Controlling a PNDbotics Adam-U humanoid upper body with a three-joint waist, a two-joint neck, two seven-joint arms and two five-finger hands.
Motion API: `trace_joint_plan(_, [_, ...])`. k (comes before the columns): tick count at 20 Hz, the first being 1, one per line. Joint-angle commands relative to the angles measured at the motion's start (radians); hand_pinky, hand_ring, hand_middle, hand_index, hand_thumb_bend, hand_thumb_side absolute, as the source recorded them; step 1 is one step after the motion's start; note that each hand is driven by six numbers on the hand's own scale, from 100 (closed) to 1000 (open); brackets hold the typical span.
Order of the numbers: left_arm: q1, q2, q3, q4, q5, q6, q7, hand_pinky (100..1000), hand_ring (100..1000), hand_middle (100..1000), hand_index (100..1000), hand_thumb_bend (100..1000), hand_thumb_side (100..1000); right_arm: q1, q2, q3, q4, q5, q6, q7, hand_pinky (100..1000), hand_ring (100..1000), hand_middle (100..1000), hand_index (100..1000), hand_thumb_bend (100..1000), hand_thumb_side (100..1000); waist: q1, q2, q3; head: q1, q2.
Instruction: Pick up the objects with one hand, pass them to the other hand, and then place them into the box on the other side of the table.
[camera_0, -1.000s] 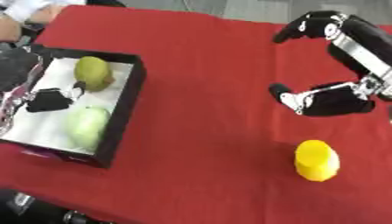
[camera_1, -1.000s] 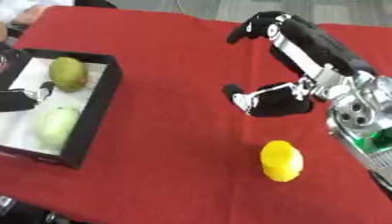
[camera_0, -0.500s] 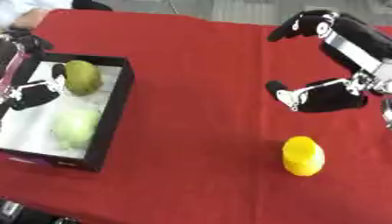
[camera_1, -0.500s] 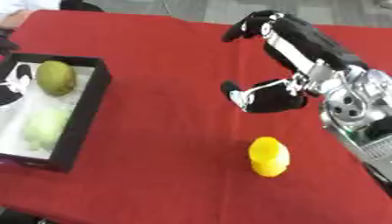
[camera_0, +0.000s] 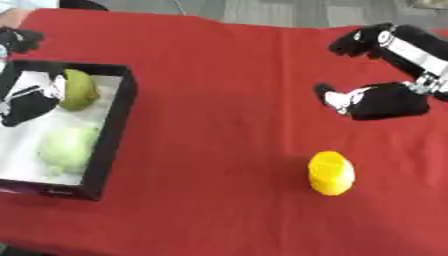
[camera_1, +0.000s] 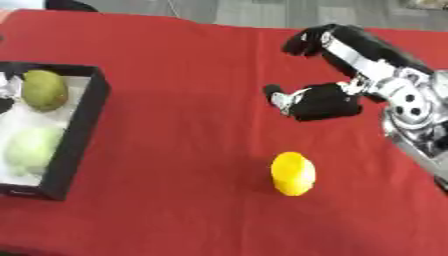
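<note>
A yellow cylindrical object (camera_0: 331, 173) lies on the red tablecloth, right of centre. My right hand (camera_0: 383, 100) hovers above and beyond it, open, the thumb and the curved fingers (camera_0: 363, 40) spread wide with nothing between them. A black box (camera_0: 112, 145) with a white lining stands at the left. It holds an olive-green fruit (camera_0: 77, 90) and a pale green round thing (camera_0: 68, 146). My left hand (camera_0: 28, 102) shows at the left edge over the box, beside the olive-green fruit, and is partly cut off.
The red cloth (camera_0: 219, 100) covers the table between the box and my right hand. Its far edge runs along the top of the view, with grey floor beyond. My silver right forearm (camera_1: 411, 107) fills the right edge in the right eye view.
The whole picture has slid left and slightly up, so the camera has moved. The yellow object and the box's contents lie as before. Both hands have moved and turned somewhat.
</note>
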Motion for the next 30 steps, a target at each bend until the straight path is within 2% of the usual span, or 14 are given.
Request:
trace_joint_plan(1, [-0.012, 0.05, 0.003, -0.013, 0.011, -0.01, 0.01, 803, 759, 711, 830, 100, 307, -0.015, -0.052, -0.005, -0.009, -0.031, 0.047, 0.008, 906, 875, 805, 858, 357, 376, -0.012, -0.038, -0.002, -0.005, 0.004])
trace_joint_plan(3, [-0.015, 0.052, 0.001, -0.013, 0.013, -0.012, 0.013, 804, 758, 709, 826, 100, 308, -0.014, -0.062, 0.0, -0.009, -0.042, 0.061, 0.02, 908, 877, 805, 859, 384, 371, -0.012, -0.039, -0.004, -0.006, 0.004])
trace_joint_plan(8, [-0.02, 0.056, -0.005, -0.013, 0.015, -0.014, 0.01, 804, 760, 711, 819, 100, 303, 0.0, -0.068, 0.016, -0.009, -0.077, 0.086, 0.082, 909, 875, 792, 851, 541, 240, -0.013, -0.039, -0.006, -0.01, 0.007])
trace_joint_plan(9, [-0.02, 0.057, -0.006, -0.013, 0.014, -0.013, 0.008, 805, 760, 711, 818, 100, 302, 0.005, -0.068, 0.019, -0.009, -0.08, 0.088, 0.095, 910, 873, 788, 849, 549, 226, -0.014, -0.039, -0.006, -0.011, 0.009])
trace_joint_plan(13, [-0.021, 0.058, -0.007, -0.013, 0.011, -0.009, 0.002, 804, 761, 711, 818, 100, 301, 0.023, -0.059, 0.026, -0.009, -0.048, 0.082, 0.14, 914, 874, 785, 850, 544, 218, -0.015, -0.041, -0.006, -0.016, 0.014])
trace_joint_plan(22, [-0.011, 0.056, -0.015, -0.013, 0.008, 0.003, -0.015, 804, 761, 708, 811, 100, 310, 0.102, 0.011, 0.023, -0.009, 0.066, 0.056, 0.191, 914, 874, 782, 849, 555, 222, -0.024, -0.06, -0.011, -0.018, 0.047])
trace_joint_plan(30, [0.0, 0.062, -0.016, -0.013, 0.002, 0.017, -0.021, 803, 759, 700, 805, 100, 313, 0.135, 0.028, 0.011, -0.009, 0.066, 0.058, 0.208, 918, 878, 785, 854, 561, 233, -0.043, -0.078, -0.027, -0.028, 0.049])
